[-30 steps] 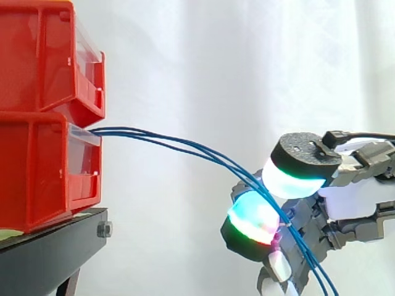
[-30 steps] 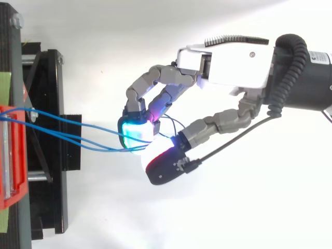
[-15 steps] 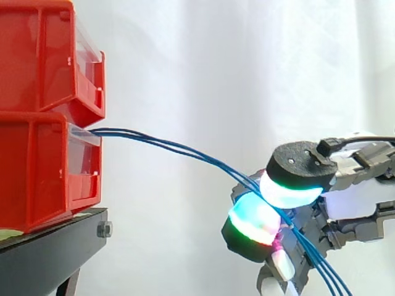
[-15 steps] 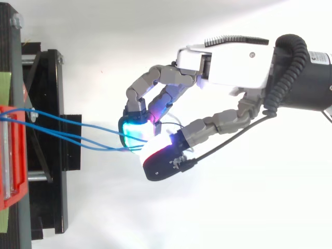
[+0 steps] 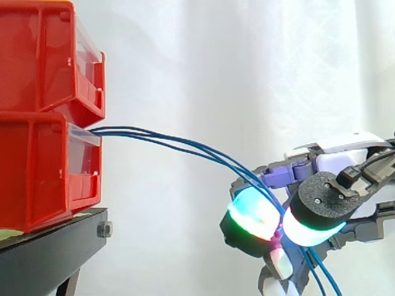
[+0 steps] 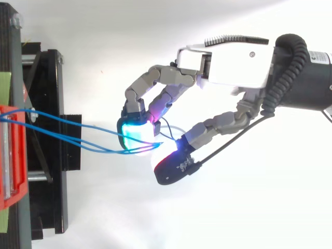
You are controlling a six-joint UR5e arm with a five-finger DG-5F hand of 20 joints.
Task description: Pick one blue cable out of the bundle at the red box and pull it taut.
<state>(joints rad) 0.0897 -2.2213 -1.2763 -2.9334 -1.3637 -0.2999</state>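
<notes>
White curtain (image 5: 222, 61) in the back, nothing fancy. So the blue cables (image 5: 185, 147) come out of the front of the lower red box (image 5: 37, 179) on the left as a small bundle. From there they sag down to the right in a gentle curve, so they're not straight. They run right into the hand (image 6: 223, 65), which comes in from the right.

Its fingers are curled in. The cables pass between a cyan-green glowing fingertip pad (image 5: 252, 213) on the left and the black-backed thumb pad (image 5: 318, 229) on the right. The two pads meet right at the cables with a bit of magenta glow at the seam, so it's pinching them. It has several strands in there.

Below the pinch a couple of blue strands hang down past the bottom edge of the side view. From the top view the strands sit a little apart near the box and come together at the pads.

Second red box (image 5: 37, 55) is stacked on the lower one, and both sit on a black stand (image 5: 55, 259) at the left.
</notes>
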